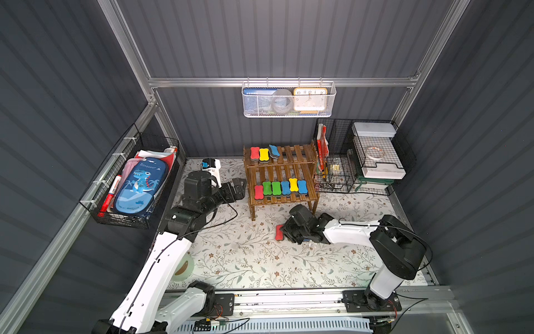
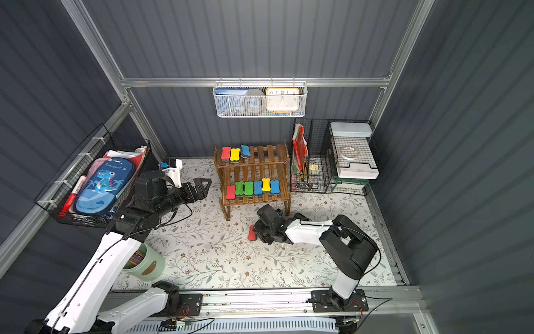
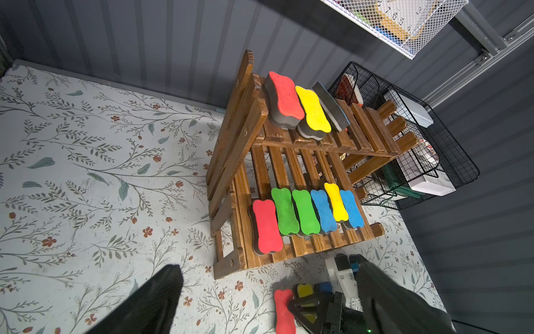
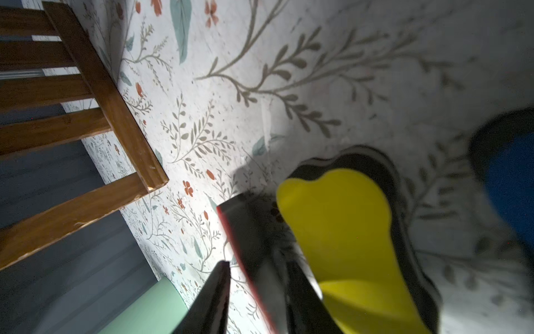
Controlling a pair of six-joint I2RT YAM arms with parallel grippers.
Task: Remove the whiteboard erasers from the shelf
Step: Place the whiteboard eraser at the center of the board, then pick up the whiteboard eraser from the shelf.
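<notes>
Left hand [image 1: 242,188] spread wide beside shelf [image 1: 300,154], right hand [image 1: 284,232] astride red eraser [image 1: 278,233] on table [image 1: 245,254], grip cannot be told

Nine bone-shaped erasers sit on the brown two-tier slatted shelf [image 1: 299,152]. On the top tier, a red eraser [image 1: 254,153] and a yellow eraser [image 1: 263,154] lie flat side by side, and a blue eraser [image 1: 273,151] tilts against the yellow. The lower row runs red [image 1: 259,191], green [image 1: 267,188], green [image 1: 276,188], blue [image 1: 285,187], yellow [image 1: 293,184], blue [image 1: 302,186], the yellow overlapping both blues. On the mat [image 1: 245,260] in front are three more. A second red eraser [image 1: 279,232] stands on edge, a second yellow eraser [image 4: 346,225] lies flat, and a second blue eraser [image 4: 511,179] is nearby.
</notes>
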